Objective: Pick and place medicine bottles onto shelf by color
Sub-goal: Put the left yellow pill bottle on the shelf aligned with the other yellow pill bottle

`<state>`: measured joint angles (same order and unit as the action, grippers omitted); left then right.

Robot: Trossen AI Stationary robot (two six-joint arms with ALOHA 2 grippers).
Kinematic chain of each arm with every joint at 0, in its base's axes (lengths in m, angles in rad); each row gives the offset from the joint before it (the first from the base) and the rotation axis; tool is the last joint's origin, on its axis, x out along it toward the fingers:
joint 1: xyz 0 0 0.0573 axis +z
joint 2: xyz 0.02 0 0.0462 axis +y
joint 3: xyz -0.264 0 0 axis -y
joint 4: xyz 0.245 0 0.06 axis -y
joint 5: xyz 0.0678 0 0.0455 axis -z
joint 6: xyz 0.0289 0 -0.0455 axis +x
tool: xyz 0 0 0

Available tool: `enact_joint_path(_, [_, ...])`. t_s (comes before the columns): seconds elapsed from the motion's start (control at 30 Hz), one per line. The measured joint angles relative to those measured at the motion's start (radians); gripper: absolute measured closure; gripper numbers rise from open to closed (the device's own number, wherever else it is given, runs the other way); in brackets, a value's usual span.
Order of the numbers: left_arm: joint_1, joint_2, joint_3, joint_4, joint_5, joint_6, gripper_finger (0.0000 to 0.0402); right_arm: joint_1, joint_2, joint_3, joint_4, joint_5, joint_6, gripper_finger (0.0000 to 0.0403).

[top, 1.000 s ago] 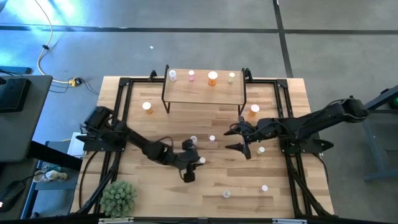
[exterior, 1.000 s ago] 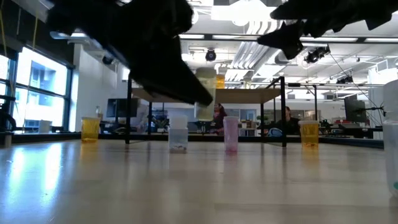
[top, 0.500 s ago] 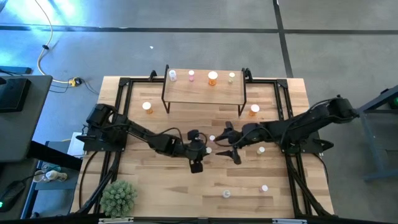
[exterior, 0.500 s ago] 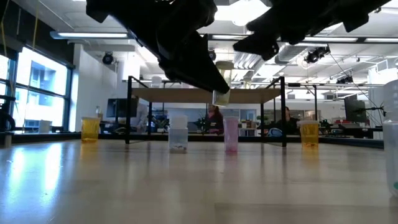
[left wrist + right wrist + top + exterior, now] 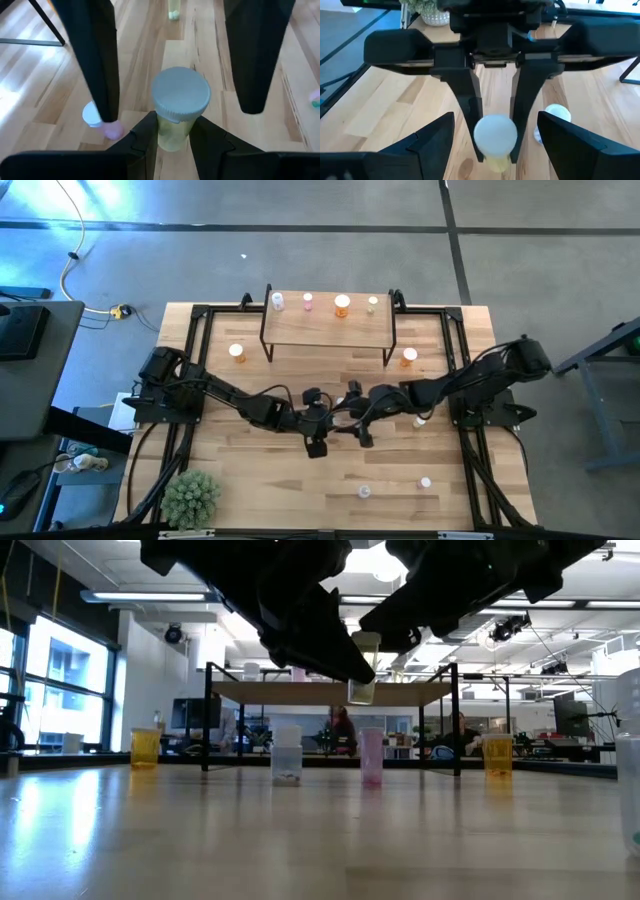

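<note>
My left gripper (image 5: 334, 417) is shut on a yellowish medicine bottle (image 5: 176, 112) with a white cap, above the middle of the table. In the low view the bottle (image 5: 362, 668) hangs in the air. My right gripper (image 5: 350, 414) faces the left one. It is open, with one finger on each side of the bottle (image 5: 495, 137), and touches nothing. The shelf (image 5: 328, 327) stands at the far side and carries a whitish (image 5: 277, 301), a pink (image 5: 308, 301), an orange (image 5: 342, 305) and a yellowish bottle (image 5: 372, 303). My left gripper pinches the bottle's yellowish body (image 5: 172, 136) just below the cap, between its two fingers. The fingers come from the table's left side, slanting down. The bottle stands upright, cap up, lifted clear of the table.
Orange bottles stand on the table at the far left (image 5: 237, 352) and the far right (image 5: 409, 357). A yellowish bottle (image 5: 420, 420) stands right of the grippers. A pink bottle (image 5: 425, 482) and a whitish one (image 5: 364, 492) are near the front. A green plant ball (image 5: 190, 496) sits front left.
My left gripper has carried the bottle up and toward the table's right, then held still. My right gripper has moved toward the table's left until its open fingers stand on either side of the bottle.
</note>
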<state>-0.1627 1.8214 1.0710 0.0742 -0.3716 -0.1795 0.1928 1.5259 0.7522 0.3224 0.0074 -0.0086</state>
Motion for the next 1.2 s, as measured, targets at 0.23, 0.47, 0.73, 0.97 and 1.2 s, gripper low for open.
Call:
enact_joint_path(0.23, [0.000,0.000,0.000,0.001,-0.017,0.000,0.0314,0.000,0.006,0.006,-0.025,0.000,0.000,0.0141])
enact_joint_path(0.47, [0.007,0.000,0.000,0.004,-0.036,0.000,0.0314,0.000,0.006,0.006,-0.024,0.000,0.000,0.0205])
enact_joint_path(0.73, [0.012,0.000,0.000,0.005,-0.031,0.000,0.0314,-0.001,0.006,0.006,-0.025,0.004,0.000,0.0260])
enact_joint_path(0.97, [0.012,0.000,0.000,0.005,-0.029,0.000,0.0314,-0.001,0.006,0.006,-0.026,0.004,0.000,0.0284])
enact_joint_path(1.2, [0.012,0.000,0.000,0.005,-0.029,0.000,0.0305,-0.001,0.006,0.006,-0.027,0.003,0.000,0.0289])
